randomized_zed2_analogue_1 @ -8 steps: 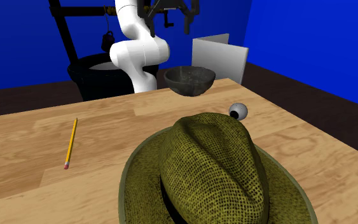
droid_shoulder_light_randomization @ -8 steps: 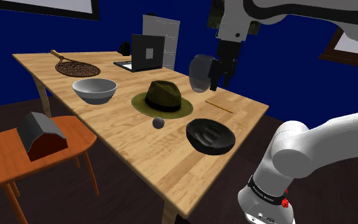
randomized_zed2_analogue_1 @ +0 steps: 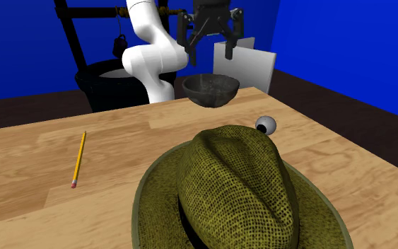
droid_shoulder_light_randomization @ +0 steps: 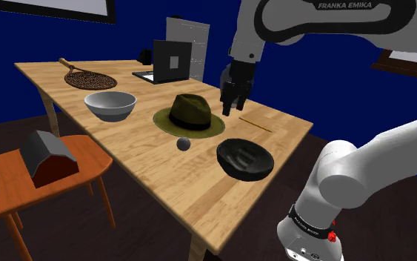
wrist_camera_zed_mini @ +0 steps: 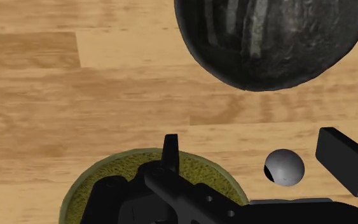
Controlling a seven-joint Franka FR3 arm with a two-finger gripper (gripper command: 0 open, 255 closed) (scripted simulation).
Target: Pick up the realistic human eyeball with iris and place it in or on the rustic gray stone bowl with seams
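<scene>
The eyeball (droid_shoulder_light_randomization: 184, 144) is a small grey ball with a dark iris, lying on the wooden table (droid_shoulder_light_randomization: 147, 159) between the olive hat (droid_shoulder_light_randomization: 189, 115) and the dark stone bowl (droid_shoulder_light_randomization: 245, 159). My gripper (droid_shoulder_light_randomization: 230, 107) hangs open above the table, over the hat's far side and well clear of the eyeball. Across the table, the gripper (randomized_zed2_analogue_1: 210, 42) hovers above and behind the bowl (randomized_zed2_analogue_1: 211, 88), with the eyeball (randomized_zed2_analogue_1: 264, 124) nearer the hat (randomized_zed2_analogue_1: 240, 191). From the gripper (wrist_camera_zed_mini: 257, 159) looking down, the eyeball (wrist_camera_zed_mini: 284, 167) lies far below between the fingers, and the bowl (wrist_camera_zed_mini: 273, 38) is beyond it.
A pencil (droid_shoulder_light_randomization: 257, 123) lies past the hat near the table's far edge. A light grey bowl (droid_shoulder_light_randomization: 110, 105), a laptop (droid_shoulder_light_randomization: 162, 63) and a woven racket (droid_shoulder_light_randomization: 88, 76) occupy the table's far left. An orange chair (droid_shoulder_light_randomization: 21, 185) carrying a small barn model stands beside the table.
The gripper has come down and moved to the shoulder view's left, towards the hat. It is still open and holds nothing. The objects on the table have not moved.
</scene>
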